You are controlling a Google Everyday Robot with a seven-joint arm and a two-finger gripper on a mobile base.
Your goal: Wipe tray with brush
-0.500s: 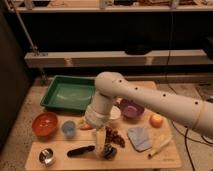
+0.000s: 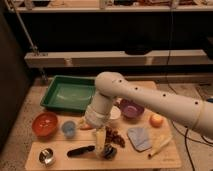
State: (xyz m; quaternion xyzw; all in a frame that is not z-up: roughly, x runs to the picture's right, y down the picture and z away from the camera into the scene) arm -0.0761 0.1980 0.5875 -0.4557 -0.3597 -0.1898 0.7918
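Observation:
The green tray (image 2: 67,93) lies at the back left of the wooden board. The black brush (image 2: 80,150) lies flat on the board near the front, well in front of the tray. My gripper (image 2: 101,144) hangs from the white arm (image 2: 150,100) and points down just right of the brush's right end, over a dark round item (image 2: 109,152). It is apart from the tray.
An orange bowl (image 2: 45,124), a small blue cup (image 2: 68,128), a metal cup (image 2: 47,156), a purple bowl (image 2: 131,108), an orange fruit (image 2: 157,120), a grey-blue cloth pad (image 2: 138,137) and a pale yellow elongated item (image 2: 159,145) sit on the board. A low shelf (image 2: 120,57) runs behind.
The arm and gripper have not moved; the brush and the tray lie where they were.

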